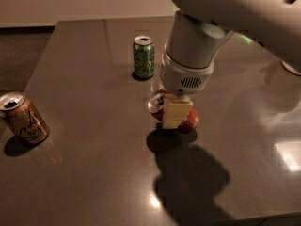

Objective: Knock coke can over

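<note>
Red coke can (190,121) is steeply tipped at frame centre, dark table (84,173) in view around it, silver top leftward, with the gripper (176,116) against it. We cannot tell whether that gripper clasps it. We should finish with a gentle sideways nudge, clear of the green can (143,56).

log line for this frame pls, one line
gripper: low at table centre, against red aluminium coke can | coke can: tipped, silver top pointing left | green can: upright behind | tan-orange can: upright, far left
</note>
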Tool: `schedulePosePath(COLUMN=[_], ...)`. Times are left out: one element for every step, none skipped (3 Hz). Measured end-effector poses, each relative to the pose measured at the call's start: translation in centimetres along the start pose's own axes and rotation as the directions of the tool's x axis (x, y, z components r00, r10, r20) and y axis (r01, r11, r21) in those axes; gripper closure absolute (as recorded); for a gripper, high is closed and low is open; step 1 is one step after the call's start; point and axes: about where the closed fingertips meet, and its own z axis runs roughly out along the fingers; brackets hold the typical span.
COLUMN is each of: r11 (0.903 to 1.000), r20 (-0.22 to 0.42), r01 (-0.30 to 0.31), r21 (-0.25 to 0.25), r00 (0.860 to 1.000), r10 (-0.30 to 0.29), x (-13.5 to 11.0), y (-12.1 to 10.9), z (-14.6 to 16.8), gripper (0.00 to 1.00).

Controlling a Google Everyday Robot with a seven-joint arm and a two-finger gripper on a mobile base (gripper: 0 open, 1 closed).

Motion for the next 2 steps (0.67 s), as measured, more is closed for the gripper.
schedulePosePath(r11=[0.9999, 0.9999], r20=[-0.014, -0.014], r01=[0.01, 0.01], r21=[-0.006, -0.005], r00=[1.0, 1.0], r10=[-0.01, -0.01], x=[-0.04, -0.04], y=[0.14, 0.13], z=[0.28, 0.27], gripper=[0.0, 0.0])
